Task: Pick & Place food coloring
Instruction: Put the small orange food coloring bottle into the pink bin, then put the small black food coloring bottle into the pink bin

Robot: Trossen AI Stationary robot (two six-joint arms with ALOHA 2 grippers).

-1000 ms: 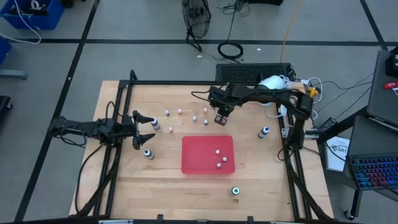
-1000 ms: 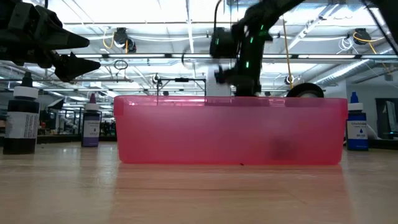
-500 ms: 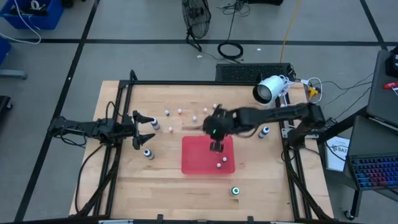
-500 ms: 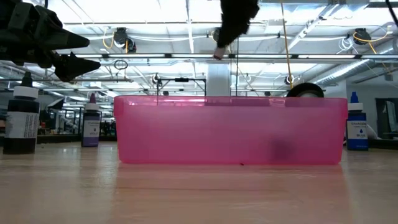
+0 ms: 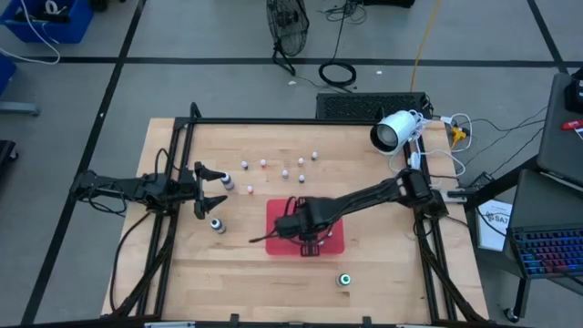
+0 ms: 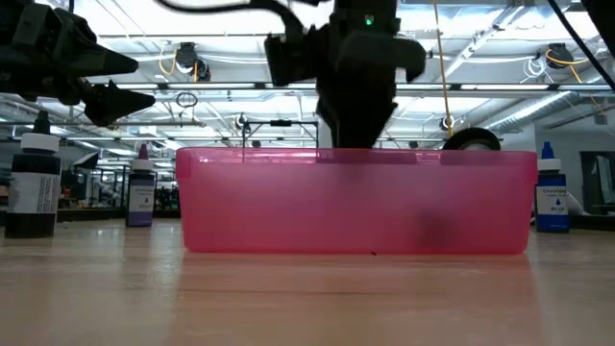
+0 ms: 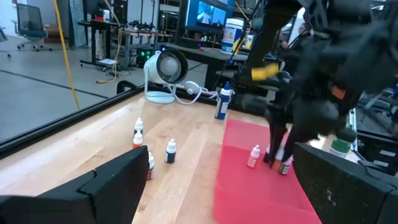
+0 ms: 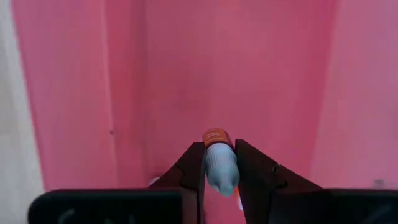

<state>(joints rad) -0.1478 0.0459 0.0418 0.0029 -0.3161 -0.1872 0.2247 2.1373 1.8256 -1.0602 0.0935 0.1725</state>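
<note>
bottles behind tray, seemingly some inside

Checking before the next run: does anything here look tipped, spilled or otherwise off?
Nothing stands out. The right gripper holds a small bottle over the red tray; loose bottles on the table stand upright, with no spill visible. The left gripper waits open.
</note>
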